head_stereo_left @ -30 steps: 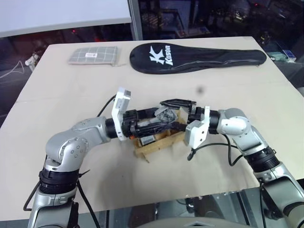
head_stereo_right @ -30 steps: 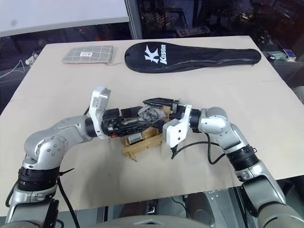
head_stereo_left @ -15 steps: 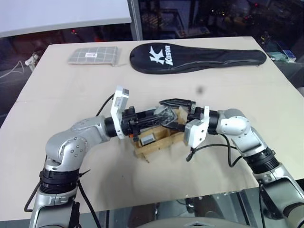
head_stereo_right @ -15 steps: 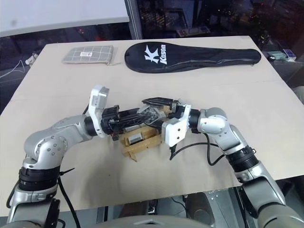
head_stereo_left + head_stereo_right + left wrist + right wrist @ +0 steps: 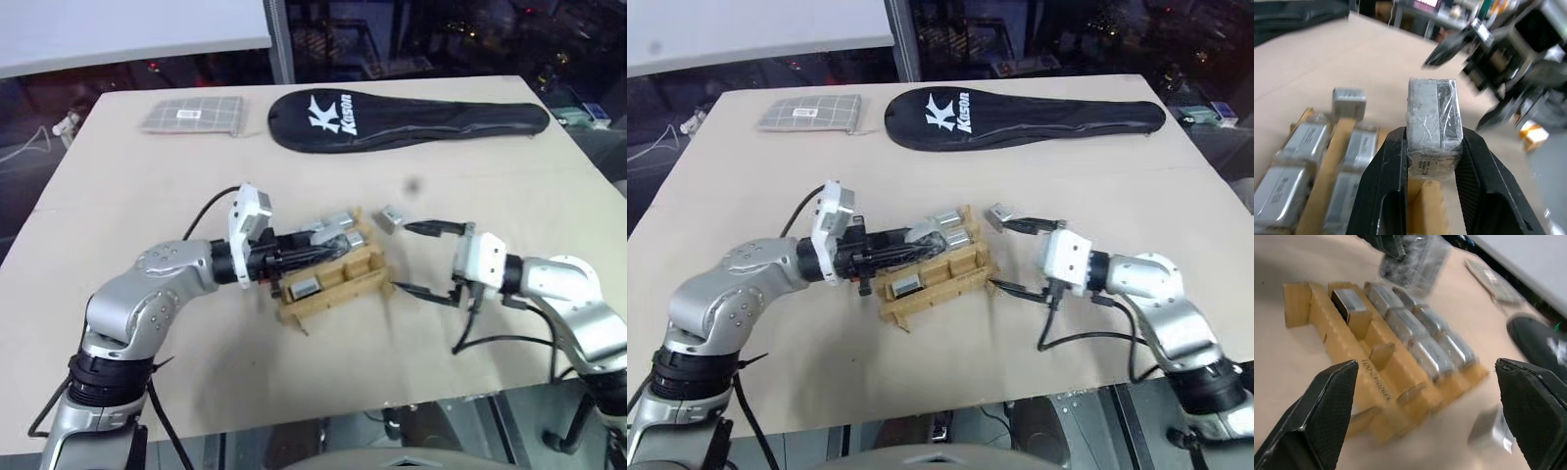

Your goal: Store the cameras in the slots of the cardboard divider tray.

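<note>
Left gripper (image 5: 1422,161) is clamped on a film-wrapped camera (image 5: 1432,117), held over the cardboard divider tray (image 5: 338,284). Right gripper (image 5: 416,259) is spread wide, empty, beside the tray. Loose camera (image 5: 389,218) lies just past it. The block is judged light, rigid, with slippery wrap; best pinched across the flat sides.

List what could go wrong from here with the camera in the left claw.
1. The left claw pinches the plastic-wrapped silver-grey boxy camera by its lower end only; the wrap looks slick, so it might slip or tilt.
2. The tan slatted cardboard divider tray looks light; pressing the camera against a slat could shove it.
3. The open right claw hangs close beside the tray and the loose grey camera on the table, which it could bump.
</note>
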You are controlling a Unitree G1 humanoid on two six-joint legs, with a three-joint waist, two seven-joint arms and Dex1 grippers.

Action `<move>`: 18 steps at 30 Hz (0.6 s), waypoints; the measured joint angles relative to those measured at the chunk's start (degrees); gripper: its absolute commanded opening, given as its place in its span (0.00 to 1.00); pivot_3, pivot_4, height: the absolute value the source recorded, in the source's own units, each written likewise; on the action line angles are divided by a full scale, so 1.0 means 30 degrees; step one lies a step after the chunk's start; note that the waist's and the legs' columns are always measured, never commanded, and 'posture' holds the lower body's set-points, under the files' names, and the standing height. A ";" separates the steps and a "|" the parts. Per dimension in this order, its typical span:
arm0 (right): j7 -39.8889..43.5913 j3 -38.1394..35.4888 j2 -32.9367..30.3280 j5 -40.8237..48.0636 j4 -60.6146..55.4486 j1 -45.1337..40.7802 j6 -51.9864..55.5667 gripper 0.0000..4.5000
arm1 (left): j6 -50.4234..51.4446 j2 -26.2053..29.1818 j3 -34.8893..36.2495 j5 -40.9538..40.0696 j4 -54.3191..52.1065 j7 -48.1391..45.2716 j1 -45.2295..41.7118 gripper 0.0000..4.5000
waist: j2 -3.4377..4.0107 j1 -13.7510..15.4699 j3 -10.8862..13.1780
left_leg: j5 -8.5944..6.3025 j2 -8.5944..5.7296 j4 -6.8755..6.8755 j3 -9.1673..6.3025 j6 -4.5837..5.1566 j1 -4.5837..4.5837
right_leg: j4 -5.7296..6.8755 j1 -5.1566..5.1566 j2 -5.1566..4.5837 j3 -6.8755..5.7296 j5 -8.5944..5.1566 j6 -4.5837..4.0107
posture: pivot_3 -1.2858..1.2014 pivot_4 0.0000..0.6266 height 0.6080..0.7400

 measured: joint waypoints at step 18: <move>0.5505 -0.8387 -0.2432 0.6965 0.0740 0.7613 0.3874 0.99 | -0.1668 0.0318 -0.1381 0.3715 -0.0233 0.0344 0.1592 0.17 | -0.0015 0.0017 0.0001 | -0.0003 0.0013 0.0012 -0.0007 0.0006 0.0036 | -0.0001 0.0047 0.0013 -0.0002 -0.0046 0.0081 | 0.52 0.24 1.00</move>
